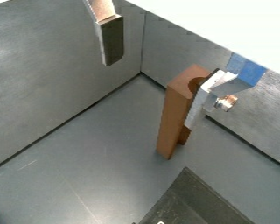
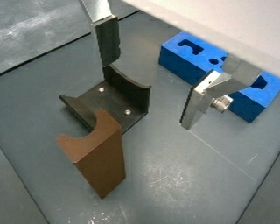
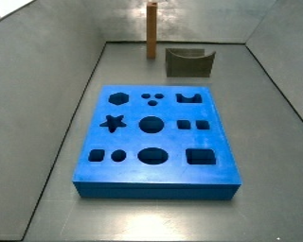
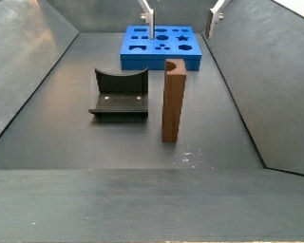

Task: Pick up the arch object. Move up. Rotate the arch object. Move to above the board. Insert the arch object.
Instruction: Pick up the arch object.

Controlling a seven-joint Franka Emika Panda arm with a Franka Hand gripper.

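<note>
The hand [image 2: 147,93] hangs empty, fingers wide apart for the pick; the arch object [image 3: 188,62] stands on end, notch sideways, beside the fixture [image 4: 114,106], apart from the board [image 3: 132,140]

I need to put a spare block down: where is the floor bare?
Bare floor lies beyond the brown slab, away from the board, and between board and side walls. Crowded: fixture beside slab. The open gripper hangs near the board.

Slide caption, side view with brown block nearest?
Open tool overhead; bright-blue cut-out board far, dark fixture, tall brown block near.
</note>
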